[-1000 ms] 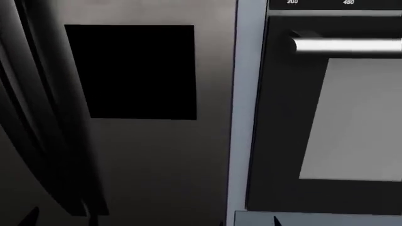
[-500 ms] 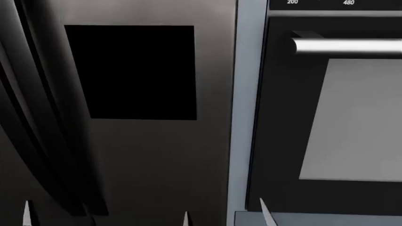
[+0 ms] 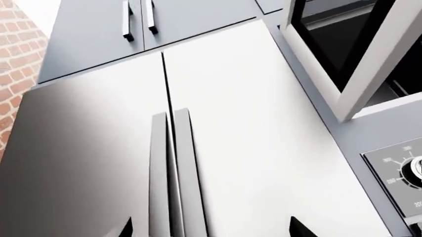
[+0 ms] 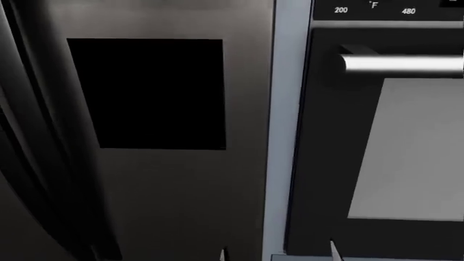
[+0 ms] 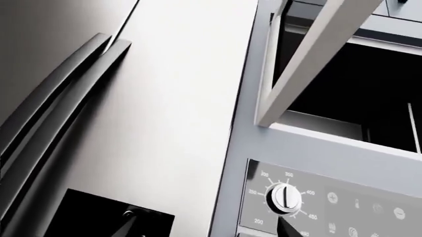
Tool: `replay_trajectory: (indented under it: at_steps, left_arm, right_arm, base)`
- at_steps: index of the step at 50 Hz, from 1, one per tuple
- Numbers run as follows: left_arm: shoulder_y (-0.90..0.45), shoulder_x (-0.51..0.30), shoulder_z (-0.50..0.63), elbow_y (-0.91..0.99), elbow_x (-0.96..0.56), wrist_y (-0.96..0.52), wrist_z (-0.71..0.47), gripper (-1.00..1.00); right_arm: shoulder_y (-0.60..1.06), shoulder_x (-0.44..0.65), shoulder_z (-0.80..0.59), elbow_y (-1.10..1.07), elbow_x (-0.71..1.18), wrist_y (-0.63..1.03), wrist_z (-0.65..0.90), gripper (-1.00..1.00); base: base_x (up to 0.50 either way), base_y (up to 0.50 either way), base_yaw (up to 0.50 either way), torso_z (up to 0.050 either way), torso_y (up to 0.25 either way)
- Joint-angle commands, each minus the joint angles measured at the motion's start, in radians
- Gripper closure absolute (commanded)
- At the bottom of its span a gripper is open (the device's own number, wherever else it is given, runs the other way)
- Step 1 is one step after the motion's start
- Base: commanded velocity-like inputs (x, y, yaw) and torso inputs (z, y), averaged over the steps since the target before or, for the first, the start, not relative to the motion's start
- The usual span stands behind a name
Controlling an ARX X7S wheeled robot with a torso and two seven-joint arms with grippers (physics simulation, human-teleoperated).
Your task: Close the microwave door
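The microwave door (image 5: 315, 64) stands swung open, its pale frame edge-on in the right wrist view, with the dark microwave cavity (image 5: 359, 94) behind it. The left wrist view shows the same door (image 3: 346, 59) above and to the right of the fridge. The microwave is out of the head view. My right gripper (image 5: 207, 231) is open and empty, below the microwave, in front of the oven panel; its fingertips (image 4: 333, 249) peek into the head view's bottom edge. My left gripper (image 3: 212, 230) is open and empty, facing the fridge doors.
A steel double-door fridge (image 3: 218, 133) with long handles (image 3: 173, 173) and a black dispenser panel (image 4: 149, 92) fills the left. Below the microwave sits a wall oven (image 4: 377, 163) with a bar handle (image 4: 402, 63) and a temperature knob (image 5: 285, 196). Grey cabinets (image 3: 138, 19) top the fridge.
The head view has shifted upward, so fridge panel and oven handle sit lower in frame. Pale fingertips at the bottom edge moved rightward.
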Motion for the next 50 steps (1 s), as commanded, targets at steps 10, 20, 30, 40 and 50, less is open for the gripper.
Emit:
replay_trajectory:
  at_steps: [10, 20, 30, 40, 50]
  left_arm:
    - [0.01, -0.003, -0.002, 0.026, 0.033, 0.006, -0.019, -1.0]
    - [0.008, -0.003, 0.006, 0.023, 0.047, 0.003, -0.022, -1.0]
    - [0.008, -0.007, 0.009, 0.026, 0.05, 0.001, -0.027, -1.0]
    - [0.009, -0.011, 0.013, 0.025, 0.057, -0.002, -0.031, -1.0]
    - [0.004, -0.017, 0.02, 0.021, 0.054, -0.006, -0.032, -1.0]
  right_arm:
    - [-0.004, 0.009, -0.005, -0.005, -0.061, -0.026, 0.023, -1.0]
    - [-0.001, 0.011, -0.01, -0.005, -0.027, -0.022, 0.026, -1.0]
    - [-0.006, 0.01, -0.005, -0.026, -0.049, -0.023, 0.039, -1.0]
    - [-0.022, -0.008, 0.0, -0.211, -0.104, 0.04, 0.002, -1.0]
    - [-0.002, -0.034, -0.015, -0.331, -0.151, 0.157, -0.083, -1.0]
  base:
    - [0.5, 0.0, 0.0, 0.0, 0.0]
    - [0.5, 0.0, 0.0, 0.0, 0.002]
    - [0.0, 0.0, 0.0, 0.0, 0.0]
    - [0.0, 0.0, 0.0, 0.0, 0.0]
    - [0.0, 0.0, 0.0, 0.0, 0.0]
